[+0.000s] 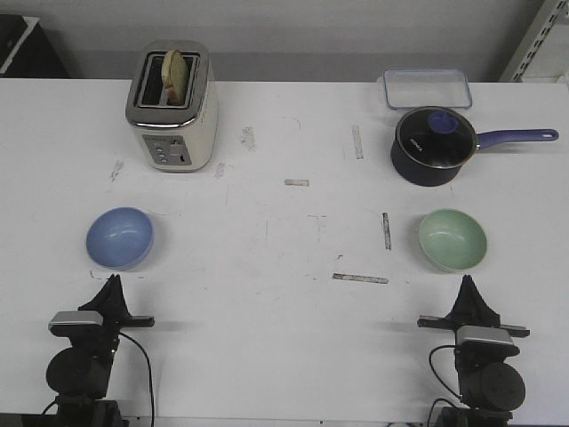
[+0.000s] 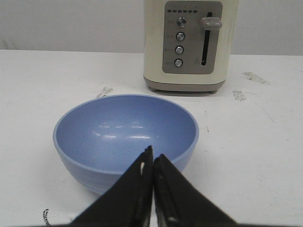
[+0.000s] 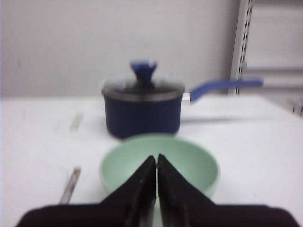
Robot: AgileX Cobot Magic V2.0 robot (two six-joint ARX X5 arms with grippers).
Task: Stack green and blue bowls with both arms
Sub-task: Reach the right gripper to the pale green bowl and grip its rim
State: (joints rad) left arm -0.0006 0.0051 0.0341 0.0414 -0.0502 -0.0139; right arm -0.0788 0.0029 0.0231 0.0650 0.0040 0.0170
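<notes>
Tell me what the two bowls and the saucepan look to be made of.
Blue bowl: likely plastic or melamine, smooth semi-gloss, soft highlights inside, opaque even colour.
Green bowl: same look, probably the same material; the wrist view is blurred.
Saucepan: dark navy coated metal, seemingly, with a see-through glass lid and blue knob.

Both arms matte black; left gripper (image 1: 112, 283) and right gripper (image 1: 467, 285) have tapered fingers, silver-grey wrist modules, black cables.

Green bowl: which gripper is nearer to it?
Right. The right gripper sits just short of the green bowl; the left gripper is across the table by the blue bowl.
</notes>
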